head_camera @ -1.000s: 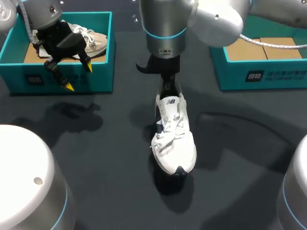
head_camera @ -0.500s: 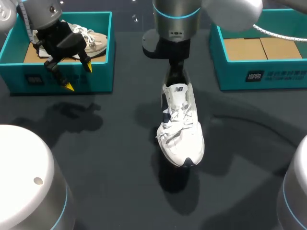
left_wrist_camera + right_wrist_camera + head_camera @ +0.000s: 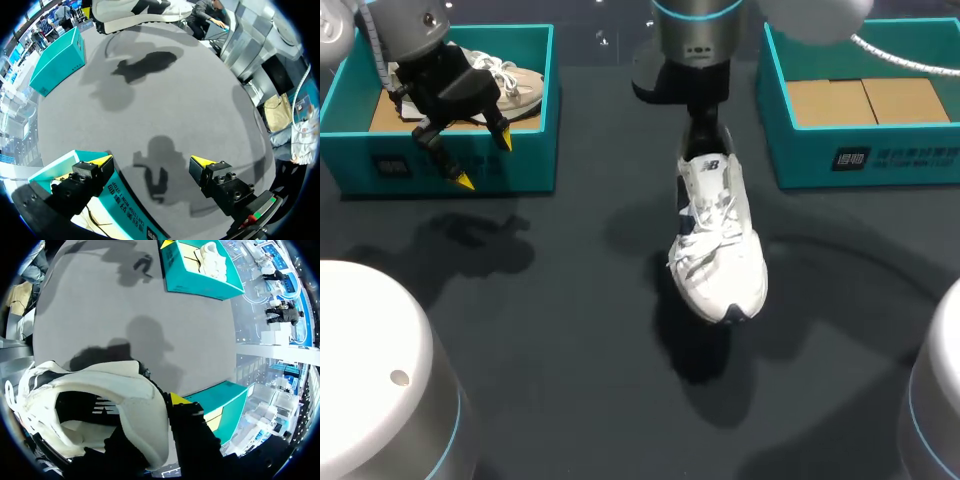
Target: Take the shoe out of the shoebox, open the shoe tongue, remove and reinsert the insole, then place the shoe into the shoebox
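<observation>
Upper left: left gripper [image 3: 485,160] wide open, holding nothing, over left shoebox [image 3: 535,165] with beige shoe [image 3: 515,85].
Upper centre: right gripper [image 3: 705,135] clamped on white shoe [image 3: 720,250] heel, toe hanging down, above table.
Upper right: right shoebox [image 3: 800,165], near shoe.
Step, likely: placing shoe into box.
Next: clear box wall, lower shoe flat.

Worktop [image 3: 550,330] lies open from 4 to 8 o'clock. Obstacles: left shoebox [image 3: 525,160] at 10 o'clock, right shoebox [image 3: 920,160] at 2 o'clock, and a shoe [image 3: 720,250] at centre, with passable lanes either side.
</observation>
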Robot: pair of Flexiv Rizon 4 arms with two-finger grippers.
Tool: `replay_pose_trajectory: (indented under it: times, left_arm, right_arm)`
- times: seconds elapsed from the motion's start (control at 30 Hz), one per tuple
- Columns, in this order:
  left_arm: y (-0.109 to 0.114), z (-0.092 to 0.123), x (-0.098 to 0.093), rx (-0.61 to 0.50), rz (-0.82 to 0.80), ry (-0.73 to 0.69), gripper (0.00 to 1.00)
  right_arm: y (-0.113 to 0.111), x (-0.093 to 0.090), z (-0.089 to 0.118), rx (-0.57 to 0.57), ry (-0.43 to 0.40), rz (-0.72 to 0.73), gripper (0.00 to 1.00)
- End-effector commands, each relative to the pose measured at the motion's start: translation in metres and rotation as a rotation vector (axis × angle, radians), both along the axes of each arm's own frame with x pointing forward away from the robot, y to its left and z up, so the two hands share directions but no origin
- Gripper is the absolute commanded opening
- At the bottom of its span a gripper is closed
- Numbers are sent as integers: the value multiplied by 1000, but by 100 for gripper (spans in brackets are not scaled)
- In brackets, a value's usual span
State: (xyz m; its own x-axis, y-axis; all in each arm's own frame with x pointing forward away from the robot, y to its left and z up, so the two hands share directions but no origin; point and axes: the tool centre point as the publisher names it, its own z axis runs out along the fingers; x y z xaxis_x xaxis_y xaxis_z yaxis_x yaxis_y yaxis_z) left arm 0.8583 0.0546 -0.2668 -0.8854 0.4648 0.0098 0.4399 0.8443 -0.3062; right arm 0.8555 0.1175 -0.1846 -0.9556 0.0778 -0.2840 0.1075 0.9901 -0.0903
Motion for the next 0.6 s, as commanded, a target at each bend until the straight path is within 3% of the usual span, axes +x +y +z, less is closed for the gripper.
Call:
replay_pose_trajectory:
  times: [0.03, 0.37, 0.6]
  left_arm:
    - [0, 0, 0, 3, -1, 0, 100]
    - [0, 0, 0, 3, -1, 0, 100]
    - [0, 0, 0, 3, -1, 0, 100]
  right_arm:
    - [-33, 20, 22, 10, 20, 45, 0]
    - [-112, 101, 47, -33, 23, 92, 0]
    - [-165, 146, 55, -48, -7, 71, 0]
